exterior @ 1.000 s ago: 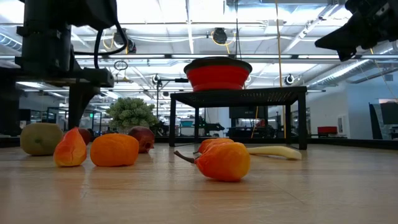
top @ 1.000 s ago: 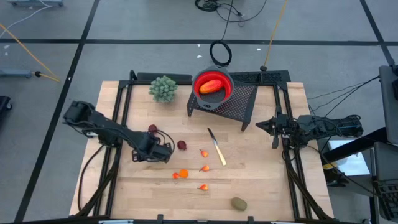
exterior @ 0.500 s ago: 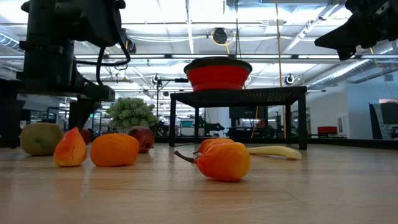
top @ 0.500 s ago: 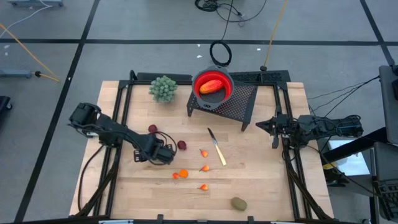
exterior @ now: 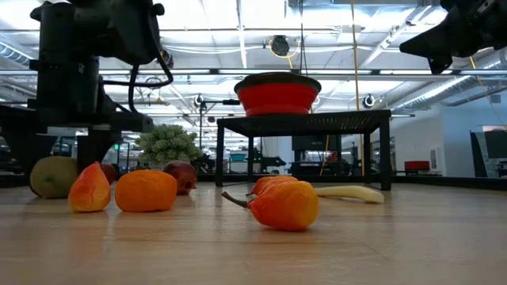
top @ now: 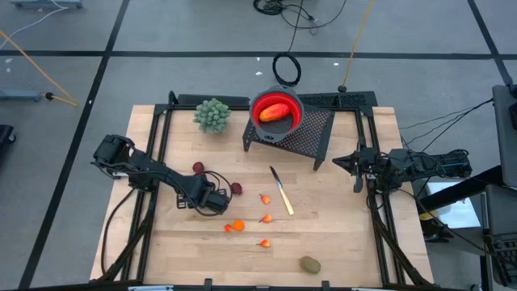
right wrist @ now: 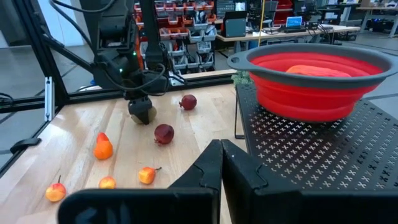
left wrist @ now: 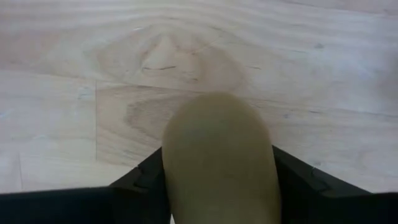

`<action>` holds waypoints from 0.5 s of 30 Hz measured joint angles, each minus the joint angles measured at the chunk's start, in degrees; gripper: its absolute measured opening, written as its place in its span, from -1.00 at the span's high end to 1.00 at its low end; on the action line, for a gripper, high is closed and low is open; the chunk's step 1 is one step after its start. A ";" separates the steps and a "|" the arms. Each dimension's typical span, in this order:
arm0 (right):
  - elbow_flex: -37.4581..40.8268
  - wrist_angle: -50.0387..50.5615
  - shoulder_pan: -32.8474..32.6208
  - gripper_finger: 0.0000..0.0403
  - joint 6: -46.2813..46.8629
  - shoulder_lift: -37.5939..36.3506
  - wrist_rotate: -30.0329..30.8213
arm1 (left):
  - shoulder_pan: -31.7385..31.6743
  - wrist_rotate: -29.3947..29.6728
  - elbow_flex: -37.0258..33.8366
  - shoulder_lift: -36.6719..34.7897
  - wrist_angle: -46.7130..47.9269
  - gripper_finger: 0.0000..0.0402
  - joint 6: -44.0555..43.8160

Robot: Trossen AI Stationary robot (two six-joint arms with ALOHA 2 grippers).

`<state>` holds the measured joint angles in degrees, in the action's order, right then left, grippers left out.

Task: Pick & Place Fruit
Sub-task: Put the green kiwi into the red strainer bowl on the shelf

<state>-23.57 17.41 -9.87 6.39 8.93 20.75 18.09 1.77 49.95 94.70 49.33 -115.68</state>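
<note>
left hand (top: 216,202): low over table, pinching brownish-green oval (left wrist: 219,163) | right hand (top: 353,168): raised, pressed together

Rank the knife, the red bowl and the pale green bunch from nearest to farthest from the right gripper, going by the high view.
Measured from the right gripper, at the table's right edge:
1. Knife, on the wood near the table's middle; close to the bowl's distance, but a little nearer.
2. Red bowl, on the black rack up and left of the gripper.
3. Pale green bunch, at the far left corner, clearly farthest.
</note>
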 joint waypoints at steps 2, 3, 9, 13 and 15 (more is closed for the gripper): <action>0.00 0.00 0.00 1.00 0.00 0.00 0.00 | 0.00 0.10 -0.02 0.00 0.01 0.06 0.04; 0.00 -0.02 0.00 1.00 0.00 0.00 0.00 | 0.00 0.08 -0.02 0.00 0.01 0.06 0.08; 0.00 -3.69 0.02 1.00 0.00 0.00 0.04 | -0.11 -1.41 -0.27 -1.01 0.28 -0.06 3.20; 0.00 -9.20 0.02 1.00 0.00 0.24 0.21 | -0.04 -1.74 -0.28 -3.33 1.53 -0.02 3.36; 0.00 -11.81 0.02 1.00 -0.01 0.91 0.38 | 0.00 -0.25 -0.31 -4.46 2.37 0.03 3.52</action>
<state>-23.57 5.60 -9.85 6.38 9.84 21.13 18.09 1.52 49.65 90.24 51.70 -112.16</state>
